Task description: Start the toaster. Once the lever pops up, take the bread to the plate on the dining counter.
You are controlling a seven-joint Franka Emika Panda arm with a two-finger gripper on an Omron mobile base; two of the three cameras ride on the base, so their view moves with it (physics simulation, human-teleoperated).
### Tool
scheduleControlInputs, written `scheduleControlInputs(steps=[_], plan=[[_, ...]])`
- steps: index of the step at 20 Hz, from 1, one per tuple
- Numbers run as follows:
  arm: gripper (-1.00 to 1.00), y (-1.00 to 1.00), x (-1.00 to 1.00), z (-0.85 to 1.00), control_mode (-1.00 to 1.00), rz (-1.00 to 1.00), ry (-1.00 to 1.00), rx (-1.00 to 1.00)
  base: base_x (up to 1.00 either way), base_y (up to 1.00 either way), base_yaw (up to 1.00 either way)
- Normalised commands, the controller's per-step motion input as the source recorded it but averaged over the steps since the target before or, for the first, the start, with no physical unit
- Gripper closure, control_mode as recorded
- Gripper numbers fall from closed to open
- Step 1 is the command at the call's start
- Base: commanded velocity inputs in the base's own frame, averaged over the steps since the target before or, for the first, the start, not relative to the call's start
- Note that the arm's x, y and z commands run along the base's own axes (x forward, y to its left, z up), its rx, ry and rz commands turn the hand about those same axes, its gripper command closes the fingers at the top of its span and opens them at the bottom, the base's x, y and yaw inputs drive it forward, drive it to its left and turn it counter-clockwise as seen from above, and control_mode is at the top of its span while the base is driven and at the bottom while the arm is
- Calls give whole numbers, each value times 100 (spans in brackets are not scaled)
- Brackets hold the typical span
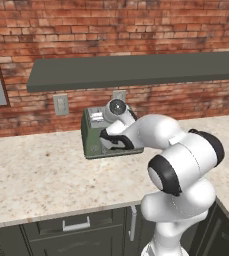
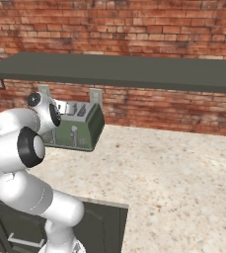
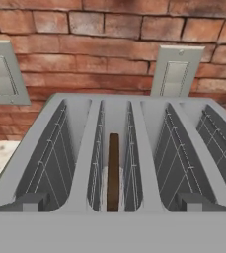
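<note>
A red brick wall (image 1: 136, 25) backs a beige speckled counter (image 1: 41, 175), with a long dark shelf (image 1: 136, 70) fixed to the wall above it. The sage-green toaster (image 1: 92, 135) stands on the counter close to the wall, its slots facing up and one silver lever (image 2: 74, 133) visible on its front in the right base view. In the hand view the bread (image 3: 113, 170), a dark brown slice seen edge-on, sits upright down inside the second slot from the left, between the wire guides. The other slots show just their grey wire grids. The hand (image 1: 117, 134) hovers right over the toaster's top, looking down into the slots; its fingertips show at the bottom left and right of the hand view, its jaws stand wide apart and it holds nothing. Two pale outlet plates (image 3: 176, 71) are set in the brick just behind the toaster, one to each side. Dark cabinet fronts (image 1: 71, 230) with a silver handle run below the counter edge.
</note>
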Motion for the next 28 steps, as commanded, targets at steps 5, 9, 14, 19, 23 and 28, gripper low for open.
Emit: scheduleControlInputs(steps=[5, 9, 14, 19, 23, 28], plan=[[-100, 0, 0, 0, -100, 0, 1, 0, 0, 0, 0], [-100, 0, 0, 0, -100, 0, 0, 0, 0, 0, 0], [-100, 0, 0, 0, -100, 0, 0, 0, 0, 0, 0], [-100, 0, 0, 0, -100, 0, 0, 0, 0, 0, 0], [-100, 0, 0, 0, -100, 0, 0, 0, 0, 0, 0], [-100, 0, 0, 0, -100, 0, 0, 0, 0, 0, 0]])
